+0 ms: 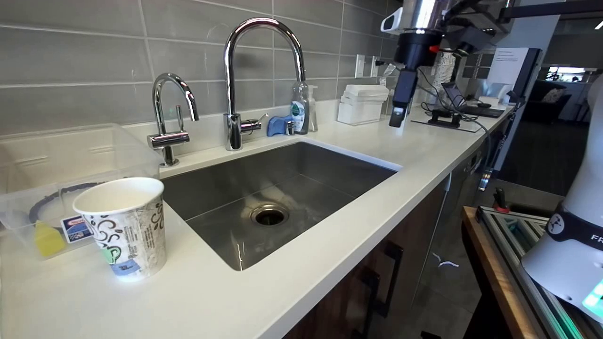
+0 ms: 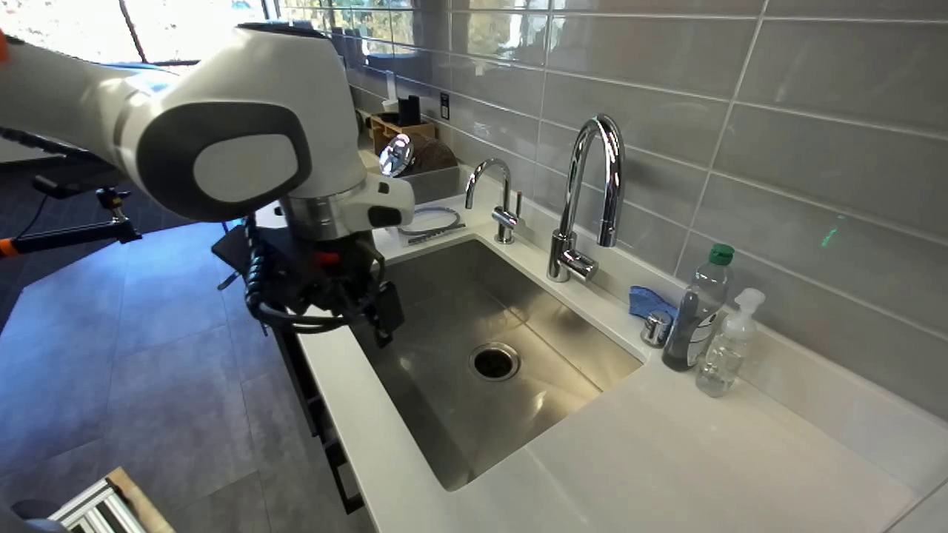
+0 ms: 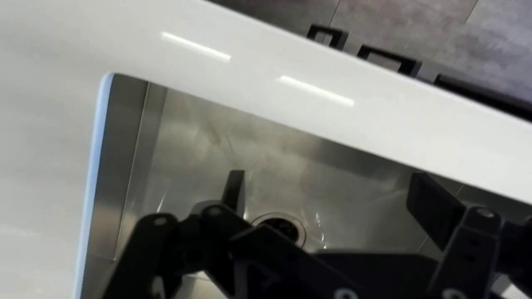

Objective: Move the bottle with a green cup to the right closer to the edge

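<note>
The bottle with the green cap (image 2: 689, 326) stands upright at the wall behind the sink's corner, beside a clear pump bottle (image 2: 727, 352). It also shows in an exterior view (image 1: 298, 113), its cap covered by the faucet spout. The bottle is out of the wrist view. The counter's front edge (image 1: 351, 252) is a straight off-white rim, also in the wrist view (image 3: 332, 74). My gripper (image 3: 326, 178) is open, with nothing between its fingers, pointing down over the sink. It is well apart from the bottle in both exterior views (image 1: 398, 117) (image 2: 386, 326).
The steel sink (image 2: 511, 437) has a tall faucet (image 2: 612, 170) and a smaller faucet (image 2: 505, 211) behind it. A blue sponge (image 2: 649, 302) sits by the bottle. A patterned paper cup (image 1: 127, 235), a clear bin (image 1: 127, 146) and a white box (image 1: 360, 110) stand on the counter.
</note>
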Motion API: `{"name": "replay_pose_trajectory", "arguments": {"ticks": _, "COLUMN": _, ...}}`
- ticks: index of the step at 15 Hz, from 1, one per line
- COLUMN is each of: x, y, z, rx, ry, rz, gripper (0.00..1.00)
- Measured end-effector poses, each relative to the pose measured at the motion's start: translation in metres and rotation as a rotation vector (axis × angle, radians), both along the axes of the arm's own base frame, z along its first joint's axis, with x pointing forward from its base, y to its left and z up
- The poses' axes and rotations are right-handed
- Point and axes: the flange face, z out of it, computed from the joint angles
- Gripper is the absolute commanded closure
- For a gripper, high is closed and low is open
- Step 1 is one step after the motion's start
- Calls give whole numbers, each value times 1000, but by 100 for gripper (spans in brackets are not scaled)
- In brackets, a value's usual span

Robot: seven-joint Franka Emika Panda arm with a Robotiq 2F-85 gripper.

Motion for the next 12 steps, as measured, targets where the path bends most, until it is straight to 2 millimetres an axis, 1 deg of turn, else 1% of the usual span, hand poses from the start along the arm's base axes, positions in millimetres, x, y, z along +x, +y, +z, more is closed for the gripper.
{"name": "replay_pose_trajectory", "arguments": {"ticks": 2, "x": 25, "y": -4, "z": -2, "rx": -44, "ry": -80, "rz": -80, "gripper": 0}}
{"name": "replay_pose_trajectory", "arguments": {"ticks": 4, "x": 50, "y": -13, "z": -4, "rx": -94, "ry": -132, "rz": -154, "gripper": 0}}
{"name": "replay_pose_trajectory", "arguments": {"ticks": 6, "x": 73, "y": -28, "z": -2, "rx": -150, "ry": -149, "rz": -233, "gripper": 0}}
{"name": "replay_pose_trajectory", "arguments": {"ticks": 8, "x": 95, "y": -46, "z": 4, "rx": -191, "ry": -158, "rz": -321, "gripper": 0}}
{"name": "replay_pose_trajectory", "arguments": {"ticks": 10, "x": 112, "y": -63, "z": 10, "rx": -211, "ry": -167, "rz": -399, "gripper": 0}}
{"name": "replay_pose_trajectory", "arguments": {"ticks": 12, "x": 121, "y": -69, "z": 10, "rx": -212, "ry": -166, "rz": -422, "gripper": 0}}
